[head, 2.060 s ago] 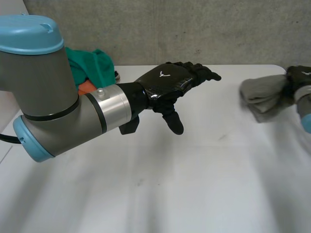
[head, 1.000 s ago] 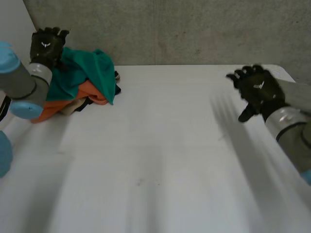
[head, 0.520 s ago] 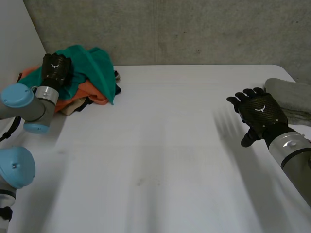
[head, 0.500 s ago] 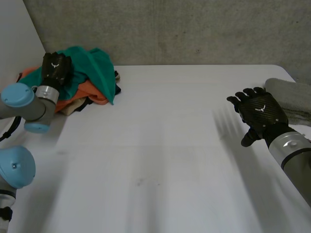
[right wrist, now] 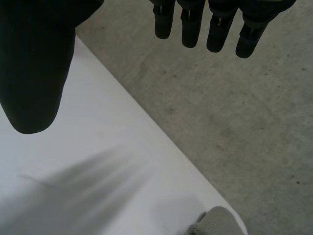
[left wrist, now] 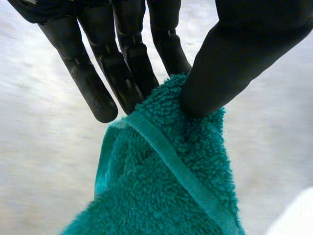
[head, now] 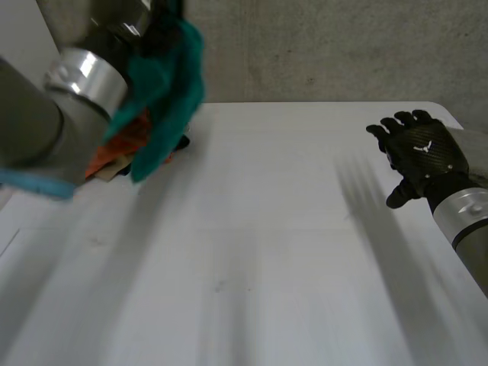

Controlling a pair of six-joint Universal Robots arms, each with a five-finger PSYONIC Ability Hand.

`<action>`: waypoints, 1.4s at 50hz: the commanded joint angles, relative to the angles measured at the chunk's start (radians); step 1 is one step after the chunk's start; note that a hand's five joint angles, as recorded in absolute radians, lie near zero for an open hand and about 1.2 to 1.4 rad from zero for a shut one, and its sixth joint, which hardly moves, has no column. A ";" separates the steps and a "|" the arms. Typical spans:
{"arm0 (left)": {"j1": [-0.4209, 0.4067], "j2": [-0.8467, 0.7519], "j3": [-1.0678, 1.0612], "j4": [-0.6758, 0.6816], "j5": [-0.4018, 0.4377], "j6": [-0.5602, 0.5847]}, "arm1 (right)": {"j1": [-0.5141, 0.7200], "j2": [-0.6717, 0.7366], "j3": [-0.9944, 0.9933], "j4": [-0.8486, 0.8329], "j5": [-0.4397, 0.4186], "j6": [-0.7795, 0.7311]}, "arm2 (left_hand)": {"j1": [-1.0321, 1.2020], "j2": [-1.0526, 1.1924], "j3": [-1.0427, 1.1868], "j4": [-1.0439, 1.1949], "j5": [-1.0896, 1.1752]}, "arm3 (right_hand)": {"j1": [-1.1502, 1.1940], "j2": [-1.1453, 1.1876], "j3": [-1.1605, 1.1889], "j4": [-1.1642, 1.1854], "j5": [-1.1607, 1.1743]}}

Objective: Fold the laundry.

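At the upper left of the frame in the head view, the green towel (head: 164, 84) hangs off the tabletop (head: 267, 229), suspended from the left hand (head: 156, 19) at the end of the left arm (head: 46, 114). Below and behind it, the laundry heap (head: 114, 152) sits at the far left corner of the tabletop, with orange cloth visible.

Finding: the towel is held high and free of the heap. This is consistent with singling out one item so that it can be spread on the bare middle of the tabletop for folding. The fold itself is not yet begun.

Left hand, wrist view: the thumb (left wrist: 230, 63) presses the towel's pile against the straight fingers (left wrist: 129, 68), close to a hemmed edge. The rest of the towel drapes away below the fingertips. The hold is a pinch on a small amount of cloth, judged adequate for carrying but liable to slip under a sharp pull.

Right hand (head: 423, 156): it is at the right of the frame, hovering above the tabletop with the fingers spread and straight and the thumb apart. It holds nothing and touches nothing. Its placement is judged to be a standby position, ready to take a second corner. A grey cloth (right wrist: 217, 223) lies on the tabletop to the right of the hand, partly hidden behind it, near the edge.
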 commanded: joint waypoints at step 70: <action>0.191 0.021 -0.308 -0.140 0.126 0.358 | 0.222 0.041 -0.238 0.437 0.101 -0.088 | 0.241 0.199 0.207 0.196 0.239 | 1.174 1.182 1.184 1.181 1.173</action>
